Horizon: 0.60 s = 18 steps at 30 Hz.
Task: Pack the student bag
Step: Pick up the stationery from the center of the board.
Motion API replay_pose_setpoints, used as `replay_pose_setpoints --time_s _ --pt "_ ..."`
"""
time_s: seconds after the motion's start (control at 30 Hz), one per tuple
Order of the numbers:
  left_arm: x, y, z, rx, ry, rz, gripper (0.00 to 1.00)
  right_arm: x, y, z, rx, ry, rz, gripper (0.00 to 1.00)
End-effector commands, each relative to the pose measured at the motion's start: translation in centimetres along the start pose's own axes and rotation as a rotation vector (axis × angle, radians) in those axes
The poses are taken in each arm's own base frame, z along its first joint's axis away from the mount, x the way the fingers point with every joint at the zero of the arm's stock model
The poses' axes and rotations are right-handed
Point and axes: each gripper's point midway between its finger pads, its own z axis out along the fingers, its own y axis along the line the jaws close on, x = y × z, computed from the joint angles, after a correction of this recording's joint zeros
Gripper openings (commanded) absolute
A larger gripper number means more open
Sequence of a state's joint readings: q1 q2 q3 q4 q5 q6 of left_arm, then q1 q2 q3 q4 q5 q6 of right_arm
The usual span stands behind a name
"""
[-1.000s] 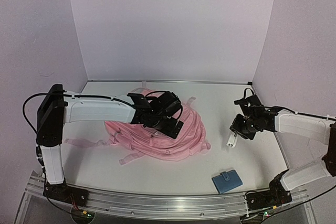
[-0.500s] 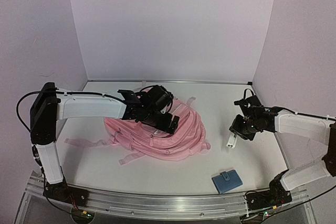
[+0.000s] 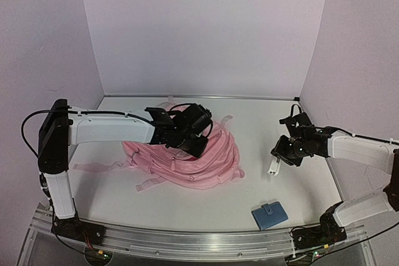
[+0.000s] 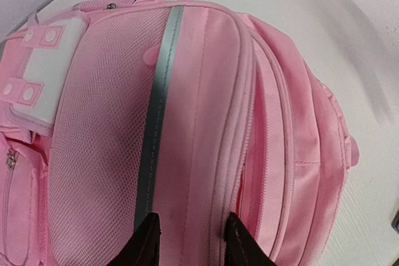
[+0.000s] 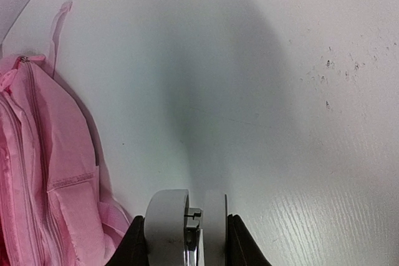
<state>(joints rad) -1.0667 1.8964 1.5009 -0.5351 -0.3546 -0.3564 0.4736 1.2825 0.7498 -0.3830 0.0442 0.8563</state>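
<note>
At frame centre, the student bag [image 3: 209, 161] sits shifted slightly left on the bench [image 3: 187, 210], dragged by left fingers [image 4: 148, 242] narrowly pinching its front. The right fingers [image 5: 135, 242] hold a small white item [image 5: 167, 216], not yet packed.

My left claw [image 4: 191, 221] runs off the bottom edge over the student bag [image 4: 187, 104]. Pinching fabric or just resting, I can't tell. My right claw [image 5: 185, 223] clamps a white piece [image 5: 165, 215], lower end cropped, can't name it.
</note>
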Motion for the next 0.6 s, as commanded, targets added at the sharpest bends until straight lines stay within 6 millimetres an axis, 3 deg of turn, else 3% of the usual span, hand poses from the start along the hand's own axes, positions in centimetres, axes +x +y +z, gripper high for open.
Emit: replay_pose_setpoints --time_s 0.0,0.13,0.4,0.57 --pt "-2.2 2.2 -1.0 -0.201 -0.076 0.126 0.19 -1.8 4.1 -2.4 -0.174 -0.043 -0.003 0.0" --pt "-3.8 1.9 -2.3 -0.202 -0.147 0.118 0.01 -1.3 7.6 -3.7 -0.318 -0.007 -0.023 0.0" --pt "-8.5 0.6 -8.3 -0.037 -0.375 0.012 0.0 1.2 16.2 -5.8 -0.527 0.05 -0.098 0.0" --pt "-9.0 0.1 -9.5 0.025 -0.393 -0.018 0.0 2.9 20.9 -5.2 -0.607 0.077 -0.113 0.0"
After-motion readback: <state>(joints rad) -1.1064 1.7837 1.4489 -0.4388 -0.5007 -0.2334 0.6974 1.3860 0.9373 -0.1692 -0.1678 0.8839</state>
